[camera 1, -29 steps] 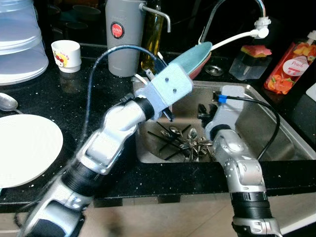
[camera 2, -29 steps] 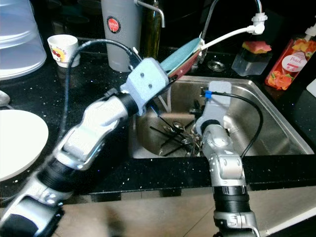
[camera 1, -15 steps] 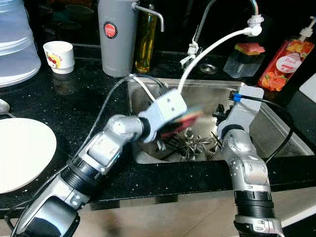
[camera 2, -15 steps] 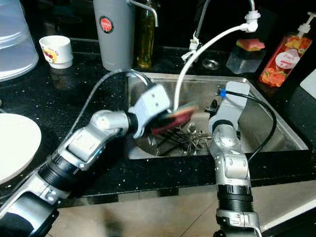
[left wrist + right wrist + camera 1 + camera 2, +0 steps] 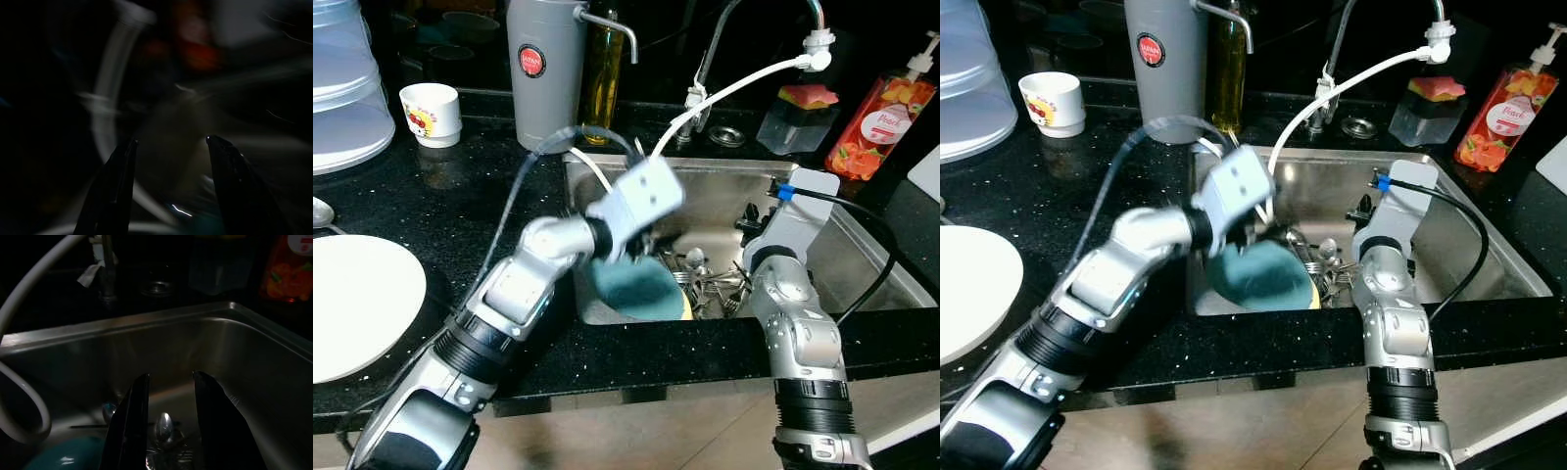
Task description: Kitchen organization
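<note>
Teal plate (image 5: 636, 287): lies tilted in the near-left corner of the sink, part on the cutlery pile, yellow edge showing at its near right; likely dropped there for washing.
Steel sink (image 5: 862, 257): basin set in the black worktop (image 5: 460, 196); holds the plate and a heap of spoons and forks (image 5: 710, 279) at centre.
Left gripper (image 5: 168, 147): just above the plate's far-left edge, blurred in the eye views; the wrist view shows two fingers apart with nothing between them, so it is open and not holding the plate.
Right gripper (image 5: 171, 382): above the sink on the right, over the cutlery, fingers parted a little and empty; looks placed ready to pick cutlery.
White hose (image 5: 734, 83): runs from the tap head down past the left gripper's wrist into the sink; snag risk, I judge.
Edges: the plate sits close against the near and left sink walls, so there is little room to get a finger under it on those sides; the far side is more open.
Open room: right half of the basin is bare steel, free for the right arm; the space between the two arms over the cutlery is tight.
Worktop left: white plate (image 5: 357, 304) near, small cup (image 5: 431, 113) far, clear lidded container (image 5: 347, 88) far left; all well apart from the sink.
Worktop far: grey kettle (image 5: 543, 69), oil bottle (image 5: 604, 73), soap bottle (image 5: 876, 122) at right.
</note>
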Motion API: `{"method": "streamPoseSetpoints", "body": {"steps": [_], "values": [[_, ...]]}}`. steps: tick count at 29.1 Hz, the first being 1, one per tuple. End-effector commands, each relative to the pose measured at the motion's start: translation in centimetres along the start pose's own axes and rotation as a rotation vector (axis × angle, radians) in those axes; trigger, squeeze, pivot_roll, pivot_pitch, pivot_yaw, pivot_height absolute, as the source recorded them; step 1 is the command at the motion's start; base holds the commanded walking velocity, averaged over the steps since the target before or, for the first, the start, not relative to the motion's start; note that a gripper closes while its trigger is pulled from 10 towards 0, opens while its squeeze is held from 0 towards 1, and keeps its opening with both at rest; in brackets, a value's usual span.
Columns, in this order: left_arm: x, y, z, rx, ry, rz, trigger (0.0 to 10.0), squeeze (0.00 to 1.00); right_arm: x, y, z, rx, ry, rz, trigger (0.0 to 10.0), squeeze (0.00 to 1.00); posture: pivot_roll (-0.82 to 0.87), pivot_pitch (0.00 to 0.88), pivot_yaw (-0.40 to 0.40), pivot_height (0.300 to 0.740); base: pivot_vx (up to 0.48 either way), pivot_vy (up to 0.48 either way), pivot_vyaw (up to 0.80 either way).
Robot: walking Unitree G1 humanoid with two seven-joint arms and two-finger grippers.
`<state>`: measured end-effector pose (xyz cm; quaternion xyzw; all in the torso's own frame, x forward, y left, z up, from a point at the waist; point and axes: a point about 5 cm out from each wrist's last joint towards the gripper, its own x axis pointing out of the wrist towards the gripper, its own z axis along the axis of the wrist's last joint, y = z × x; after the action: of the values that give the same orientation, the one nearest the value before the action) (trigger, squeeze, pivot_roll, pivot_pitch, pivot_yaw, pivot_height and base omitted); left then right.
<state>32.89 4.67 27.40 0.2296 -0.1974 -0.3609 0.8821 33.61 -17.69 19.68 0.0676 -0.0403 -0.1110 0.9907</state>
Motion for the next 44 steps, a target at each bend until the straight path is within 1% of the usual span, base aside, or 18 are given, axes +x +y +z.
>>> {"method": "streamPoseSetpoints", "body": {"steps": [1,2,6,12,15,16,18,24,28,32,36,37,38,39,40,41,42,44], "values": [[-0.1,1.8,1.3,0.096,-0.039,0.190,10.0,0.00,-0.1,0.2,1.0,0.031,-0.057,0.018,10.0,0.00,0.31,0.000,-0.087,0.740,0.000,0.000,0.00],[-0.3,2.5,1.4,0.130,-0.022,0.264,10.0,0.00,-0.2,0.4,1.2,0.042,-0.069,0.037,10.0,0.00,0.31,0.000,-0.087,0.740,0.000,0.000,0.00],[-1.2,3.2,0.6,0.170,0.070,0.372,10.0,0.00,-0.6,1.8,1.9,0.089,-0.124,0.142,10.0,0.00,0.31,0.008,-0.090,0.740,0.000,0.000,0.00],[-2.8,2.3,-0.5,0.132,0.163,0.442,10.0,0.00,-1.4,3.4,2.5,0.172,-0.163,0.267,10.0,0.00,0.32,0.015,-0.091,0.740,0.000,0.000,0.00],[-3.9,1.4,-1.8,0.039,0.242,0.485,10.0,0.00,-1.8,4.1,2.8,0.236,-0.173,0.329,10.0,0.00,0.32,0.019,-0.094,0.740,0.000,0.000,0.00],[-3.9,1.4,-1.8,0.039,0.242,0.485,10.0,0.00,-1.8,4.1,2.8,0.236,-0.173,0.329,10.0,0.00,0.32,0.019,-0.094,0.740,0.000,0.000,0.00],[-4.8,0.6,-2.7,-0.034,0.296,0.527,10.0,0.00,-2.2,4.6,2.8,0.252,-0.174,0.373,10.0,0.00,0.32,0.024,-0.099,0.740,0.000,0.000,0.00],[-5.3,0.3,-2.8,-0.033,0.312,0.568,10.0,0.00,-2.6,5.5,2.6,0.257,-0.167,0.437,10.0,0.00,0.33,0.027,-0.107,0.740,0.000,0.000,0.00],[-5.5,0.6,-1.7,0.057,0.257,0.614,10.0,0.00,-3.3,6.6,2.6,0.278,-0.167,0.513,10.0,0.00,0.33,0.027,-0.111,0.740,0.000,0.000,0.00],[-5.7,1.0,-1.0,0.099,0.250,0.678,10.0,0.00,-3.6,7.0,2.6,0.288,-0.168,0.554,10.0,0.00,0.33,0.032,-0.110,0.740,0.000,0.000,0.00],[-6.8,2.4,-1.6,0.083,0.358,0.812,10.0,0.00,-3.8,7.2,2.6,0.293,-0.164,0.582,10.0,0.00,0.33,0.035,-0.112,0.740,0.000,0.000,0.00],[-7.8,3.7,-2.0,0.081,0.413,0.913,10.0,0.00,-3.9,7.3,2.5,0.295,-0.160,0.589,10.0,0.00,0.33,0.037,-0.114,0.740,0.000,0.000,0.00],[-7.8,3.7,-2.0,0.081,0.413,0.913,10.0,0.00,-3.9,7.3,2.5,0.295,-0.160,0.589,10.0,0.00,0.33,0.037,-0.114,0.740,0.000,0.000,0.00],[-8.9,5.2,-2.1,0.072,0.459,1.024,10.0,0.00,-4.0,7.3,2.5,0.294,-0.155,0.595,10.0,0.00,0.34,0.043,-0.118,0.740,0.000,0.000,0.00],[-8.9,5.2,-2.1,0.072,0.459,1.024,10.0,0.00,-4.0,7.3,2.5,0.294,-0.155,0.595,10.0,0.00,0.34,0.043,-0.118,0.740,0.000,0.000,0.00],[-9.8,6.5,-2.0,0.075,0.481,1.116,10.0,0.00,-4.0,7.3,2.4,0.291,-0.151,0.600,10.0,0.00,0.34,0.048,-0.117,0.740,0.000,0.000,0.00],[-9.8,6.5,-2.0,0.075,0.481,1.116,10.0,0.00,-4.0,7.3,2.4,0.291,-0.151,0.600,10.0,0.00,0.34,0.048,-0.117,0.740,0.000,0.000,0.00],[-11.3,8.5,-1.5,0.081,0.497,1.250,10.0,0.00,-4.0,7.3,2.2,0.289,-0.147,0.602,10.0,0.00,0.34,0.050,-0.119,0.740,0.000,0.000,0.00]]}}
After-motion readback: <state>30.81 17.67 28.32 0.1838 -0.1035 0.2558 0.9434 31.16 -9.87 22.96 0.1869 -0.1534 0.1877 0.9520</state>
